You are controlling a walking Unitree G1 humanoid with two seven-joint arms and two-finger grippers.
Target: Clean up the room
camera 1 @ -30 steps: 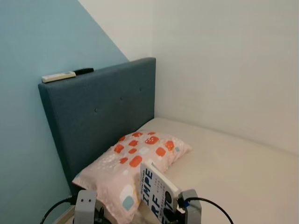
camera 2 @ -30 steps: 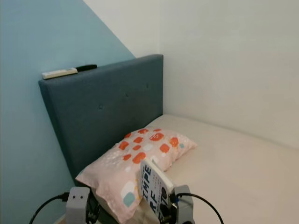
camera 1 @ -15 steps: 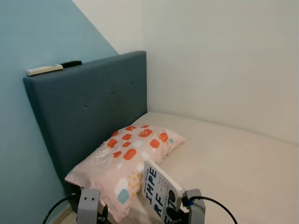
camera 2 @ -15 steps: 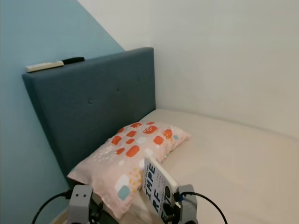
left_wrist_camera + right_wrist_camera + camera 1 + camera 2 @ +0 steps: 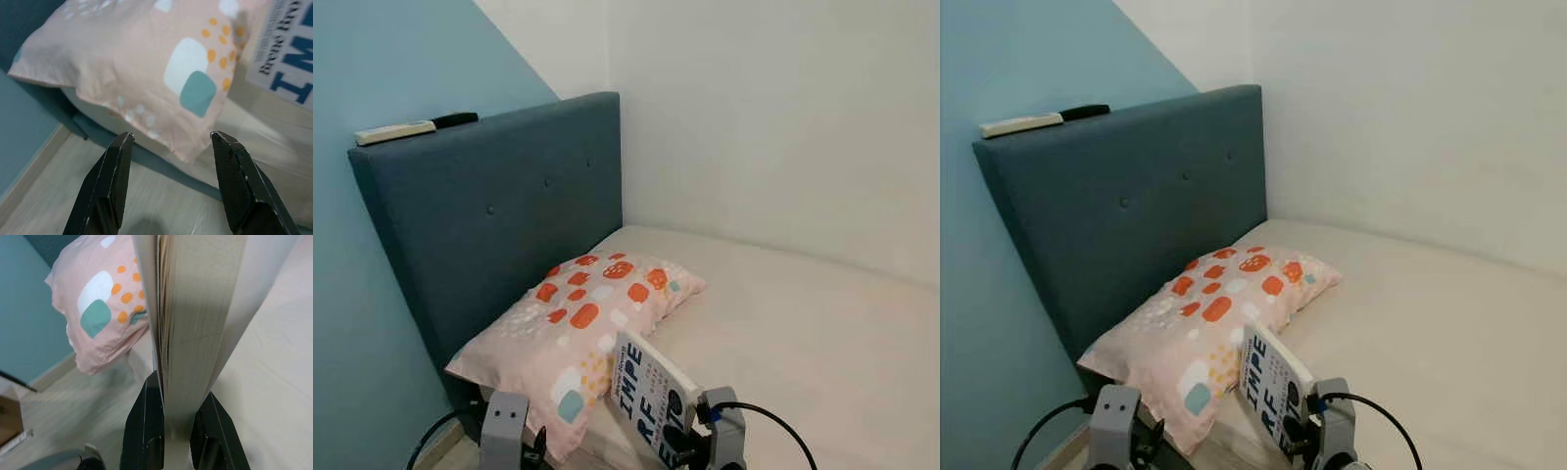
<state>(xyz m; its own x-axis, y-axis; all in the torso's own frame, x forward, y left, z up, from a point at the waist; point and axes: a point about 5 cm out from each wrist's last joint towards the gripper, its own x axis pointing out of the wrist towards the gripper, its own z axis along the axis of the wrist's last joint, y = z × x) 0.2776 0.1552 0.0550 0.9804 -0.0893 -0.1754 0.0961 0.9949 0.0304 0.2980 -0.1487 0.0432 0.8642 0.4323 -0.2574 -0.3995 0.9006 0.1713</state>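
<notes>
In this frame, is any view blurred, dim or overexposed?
Both eye views are sharp and evenly lit, the book title partly readable. Left wrist view: slightly soft, the pillow blurred, a shadow on the floor. Right wrist view: the floor streaked; the page edges between the right gripper fingers readable.

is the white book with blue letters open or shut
Shut. The white book with blue lettering stands on edge, its covers and page block pressed together between the right gripper fingers.

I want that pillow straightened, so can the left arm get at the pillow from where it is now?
Probably yes. The left gripper hangs open just off the pillow corner, with nothing between. The book is in the right gripper, off to the side.
</notes>
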